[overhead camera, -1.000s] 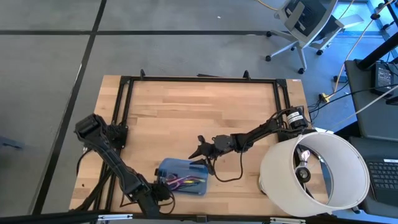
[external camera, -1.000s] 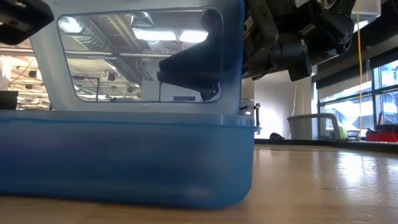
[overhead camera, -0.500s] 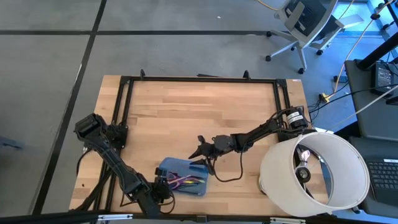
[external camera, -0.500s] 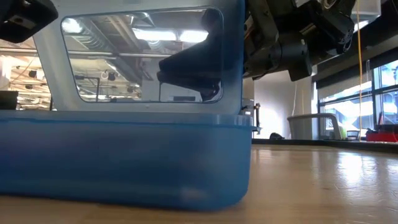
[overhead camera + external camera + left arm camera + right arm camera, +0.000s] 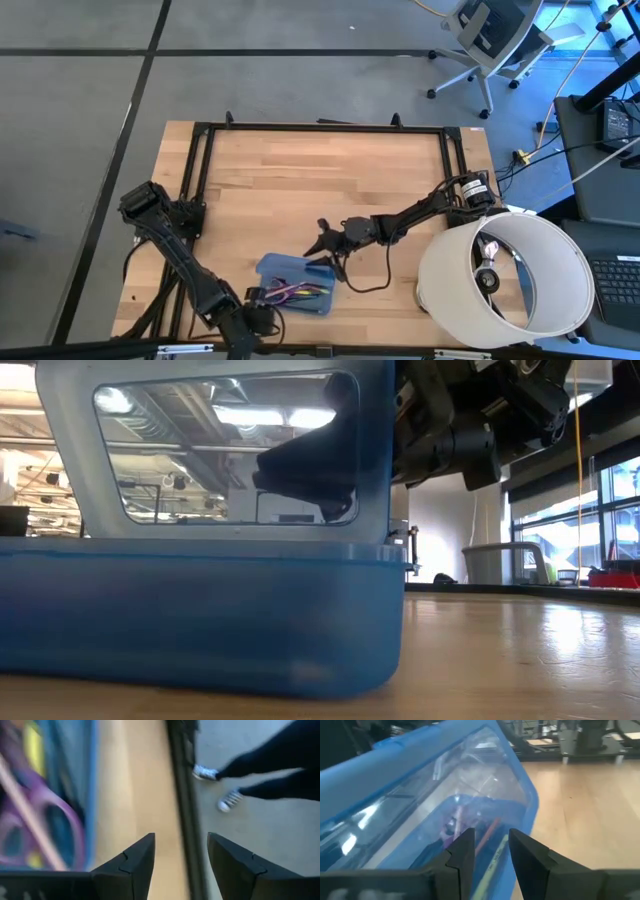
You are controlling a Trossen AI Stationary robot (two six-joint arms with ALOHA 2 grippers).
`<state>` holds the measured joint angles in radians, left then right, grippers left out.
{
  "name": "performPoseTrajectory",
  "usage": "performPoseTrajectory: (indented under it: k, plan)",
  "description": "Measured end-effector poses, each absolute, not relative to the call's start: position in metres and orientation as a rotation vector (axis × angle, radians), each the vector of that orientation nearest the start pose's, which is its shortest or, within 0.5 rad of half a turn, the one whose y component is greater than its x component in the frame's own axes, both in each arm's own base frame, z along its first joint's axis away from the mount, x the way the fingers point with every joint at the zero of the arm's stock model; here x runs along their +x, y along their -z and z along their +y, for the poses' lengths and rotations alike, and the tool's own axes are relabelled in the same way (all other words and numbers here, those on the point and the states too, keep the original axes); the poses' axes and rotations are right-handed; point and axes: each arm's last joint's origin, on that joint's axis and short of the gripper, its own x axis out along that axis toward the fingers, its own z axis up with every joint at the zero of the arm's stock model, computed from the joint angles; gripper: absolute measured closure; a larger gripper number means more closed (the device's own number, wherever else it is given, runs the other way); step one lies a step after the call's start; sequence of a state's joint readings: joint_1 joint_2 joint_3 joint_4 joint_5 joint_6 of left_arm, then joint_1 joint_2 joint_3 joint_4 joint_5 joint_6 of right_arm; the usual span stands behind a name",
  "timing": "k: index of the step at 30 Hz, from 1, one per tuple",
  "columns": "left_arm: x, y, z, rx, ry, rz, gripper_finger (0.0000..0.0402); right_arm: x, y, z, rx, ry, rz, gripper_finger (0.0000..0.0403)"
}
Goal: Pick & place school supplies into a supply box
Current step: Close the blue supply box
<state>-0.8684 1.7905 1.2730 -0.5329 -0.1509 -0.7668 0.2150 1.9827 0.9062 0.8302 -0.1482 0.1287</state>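
We judge the blue box (image 5: 293,288) near the table's (image 5: 300,180) front edge light and slick, best gripped by its rim, the pencils (image 5: 492,854) and scissors (image 5: 47,820) inside; both the left claw (image 5: 180,857) and right claw (image 5: 490,851) gape, released.

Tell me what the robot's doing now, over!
Left gripper open, empty, beside the supply box. Right gripper open at the raised lid. Scissors and pencils inside. Nothing blocking.
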Motion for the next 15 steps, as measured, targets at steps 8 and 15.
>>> performPoseTrajectory:
  k: [8,15]
  plan:
    - [0.226,-0.208,-0.291,-0.328,0.275,1.212,0.0227,0.375,-0.135,0.099,0.092,-0.465,0.268,0.0277]
    - [0.222,-0.215,-0.292,-0.375,0.272,1.207,0.0226,0.369,-0.135,0.118,0.089,-0.514,0.278,0.0277]
